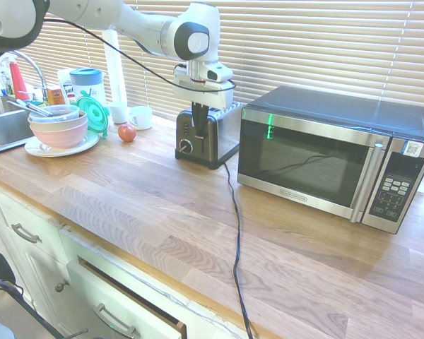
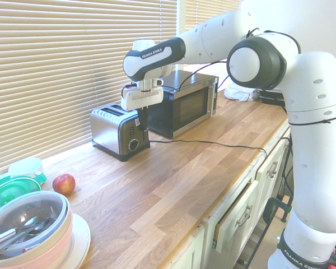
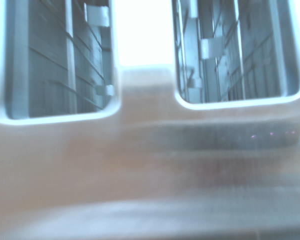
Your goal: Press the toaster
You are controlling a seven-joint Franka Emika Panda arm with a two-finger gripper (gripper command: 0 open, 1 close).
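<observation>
Pink bowl (image 1: 59, 135) with nested bowls and cutlery (image 2: 17, 235) inside — gripper (image 1: 200, 133) clenched — toaster slots (image 3: 240, 55) breadless

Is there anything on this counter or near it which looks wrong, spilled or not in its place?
One thing looks odd: the drawer under the counter is not fully closed; a dark gap shows above its front. I see no spill. The toaster and microwave stand upright, with no visible damage.
</observation>
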